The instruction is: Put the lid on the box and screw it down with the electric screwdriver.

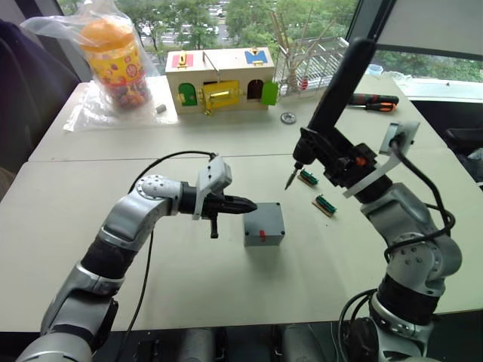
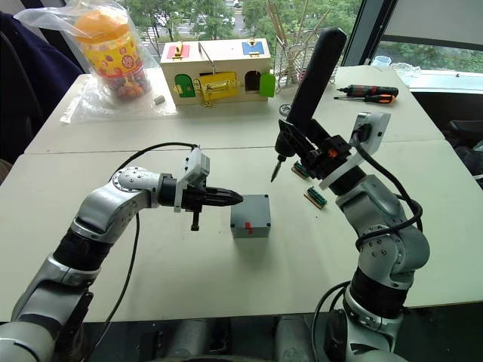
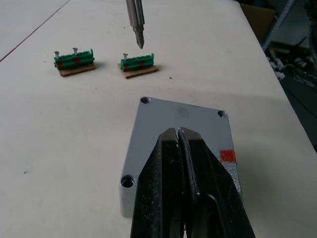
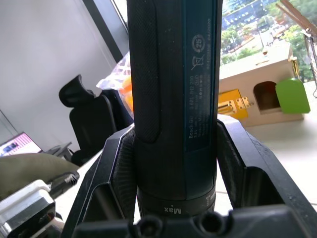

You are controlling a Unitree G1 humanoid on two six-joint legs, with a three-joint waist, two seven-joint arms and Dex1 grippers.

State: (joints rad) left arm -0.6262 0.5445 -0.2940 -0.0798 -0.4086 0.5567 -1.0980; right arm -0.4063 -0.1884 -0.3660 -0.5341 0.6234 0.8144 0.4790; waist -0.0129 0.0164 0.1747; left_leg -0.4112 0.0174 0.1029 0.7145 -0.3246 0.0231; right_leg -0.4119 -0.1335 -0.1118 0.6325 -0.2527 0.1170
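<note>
The grey box [image 1: 265,234] stands mid-table with a red mark on its near side. The lid [image 3: 183,121] lies on top of it, its corner screw holes showing. My left gripper [image 1: 250,204] is shut with nothing between its fingers, and its tips reach over the lid's left edge; I cannot tell if they touch. My right gripper [image 1: 326,148] is shut on the electric screwdriver [image 1: 341,79], a thick dark cylinder held tilted. Its metal bit [image 1: 290,179] points down, above the table behind and to the right of the box.
Two green terminal blocks [image 1: 308,178] [image 1: 325,204] lie right of the box. Farther back are a wooden box with coloured doors [image 1: 219,79], a bagged orange jar [image 1: 113,56], a wire rack [image 1: 309,60], a small gear [image 1: 287,117] and hand screwdrivers [image 1: 373,100].
</note>
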